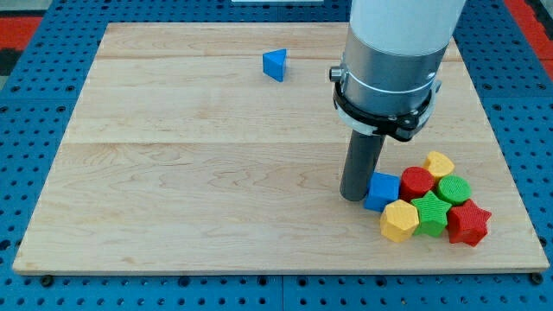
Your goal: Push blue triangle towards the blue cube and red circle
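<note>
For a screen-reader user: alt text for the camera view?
My tip rests against the blue cube in a cluster with the red circle at the view's lower right; the blue triangle sits alone near the top.

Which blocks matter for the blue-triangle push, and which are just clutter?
In the job: blue triangle near the view's top; blue cube beside my tip; red circle.

Lying about: yellow heart, green circle, green star, yellow hexagon, red star.
</note>
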